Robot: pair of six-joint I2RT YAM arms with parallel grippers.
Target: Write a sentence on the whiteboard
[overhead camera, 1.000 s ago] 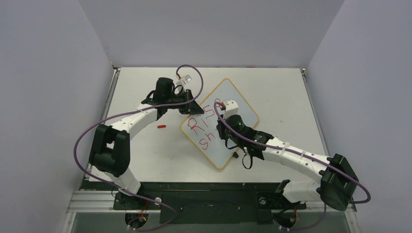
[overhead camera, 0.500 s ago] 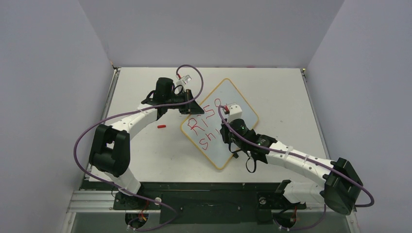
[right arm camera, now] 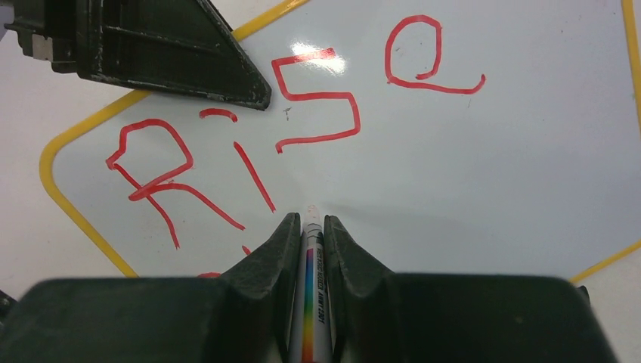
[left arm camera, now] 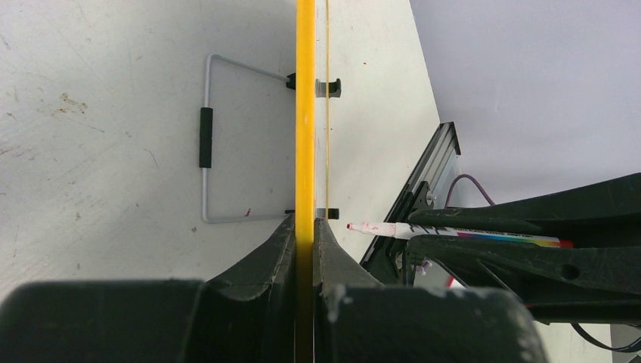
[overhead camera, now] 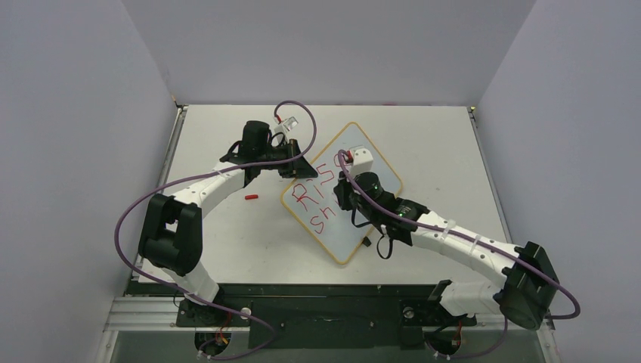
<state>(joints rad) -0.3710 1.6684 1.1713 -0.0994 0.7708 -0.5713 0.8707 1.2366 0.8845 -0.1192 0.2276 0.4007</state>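
Observation:
The whiteboard [overhead camera: 340, 238] is held up at a tilt over the table as a diamond. It is white with a yellow frame [left arm camera: 305, 113] and carries red writing: "Rise" [right arm camera: 302, 113] with "sh" [overhead camera: 321, 219] below it. My left gripper [overhead camera: 296, 170] [left arm camera: 305, 221] is shut on the board's far-left edge. My right gripper [overhead camera: 344, 189] [right arm camera: 310, 223] is shut on a white marker [right arm camera: 310, 302] with a rainbow stripe, over the board's middle just below "Rise". In the left wrist view the marker's [left arm camera: 453, 231] red tip points at the board with a small gap.
A small red cap [overhead camera: 252, 197] lies on the table left of the board. A wire loop with a black grip [left arm camera: 205, 136] hangs off the board's edge by two black clips [left arm camera: 326, 87]. Grey walls close in the table on three sides.
The right gripper with the marker swung toward the near right over the board, then came back up toward its middle. The left arm and the board stayed put.

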